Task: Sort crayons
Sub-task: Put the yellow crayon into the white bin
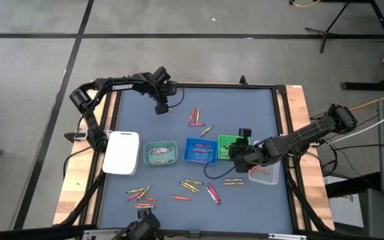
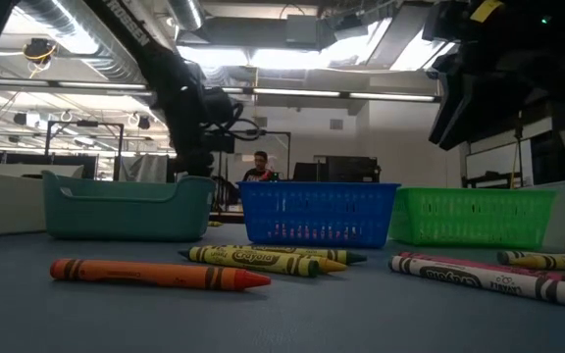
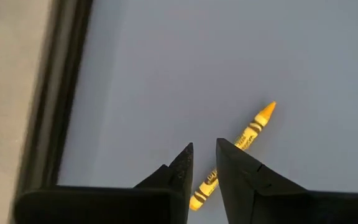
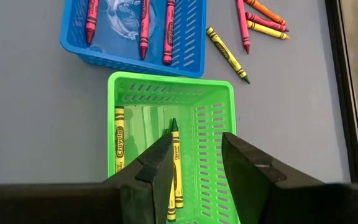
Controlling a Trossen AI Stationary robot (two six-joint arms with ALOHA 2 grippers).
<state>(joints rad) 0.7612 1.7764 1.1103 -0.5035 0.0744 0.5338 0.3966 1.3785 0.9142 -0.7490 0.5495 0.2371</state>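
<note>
Left closing on yellow, right over green tray.
My left gripper [image 3: 204,163] fingers, narrowly apart, are still above the yellow crayon [image 3: 247,137] to pinch it; right gripper [image 4: 194,165] hangs open, empty, above the green tray [image 4: 213,93].

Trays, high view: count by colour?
White tray: 1
Teal tray: 1
Blue tray: 1
Green tray: 1
Clear tray: 1
Total: 5

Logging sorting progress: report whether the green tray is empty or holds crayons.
Not empty. The right wrist view shows the green tray holding a few crayons, lying flat on its floor.
</note>
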